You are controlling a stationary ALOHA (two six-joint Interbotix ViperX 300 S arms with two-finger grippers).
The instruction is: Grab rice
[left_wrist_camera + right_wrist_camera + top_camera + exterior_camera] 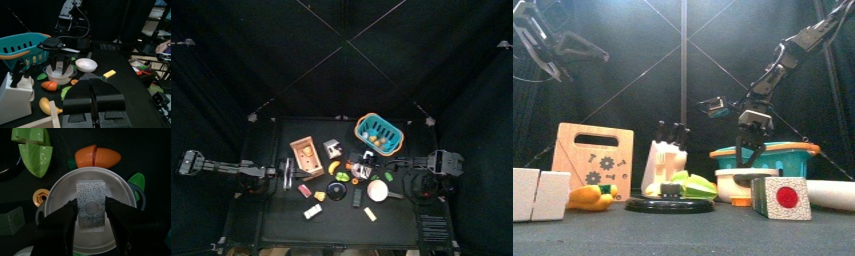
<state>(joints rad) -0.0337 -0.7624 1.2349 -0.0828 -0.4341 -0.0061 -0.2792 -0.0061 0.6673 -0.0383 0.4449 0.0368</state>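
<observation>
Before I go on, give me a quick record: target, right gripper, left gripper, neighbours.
target: rice bowl, upright, not yet gripped
right gripper: right gripper holding a speckled block, pointing down, centred over the rice bowl
left gripper: left gripper shut, resting apart on the left side
neighbours: orange toy close beside the bowl; white dish and teal basket nearby

From overhead we look straight down; front sits low; wrist cameras share the white bowl (93, 203) closely.
</observation>
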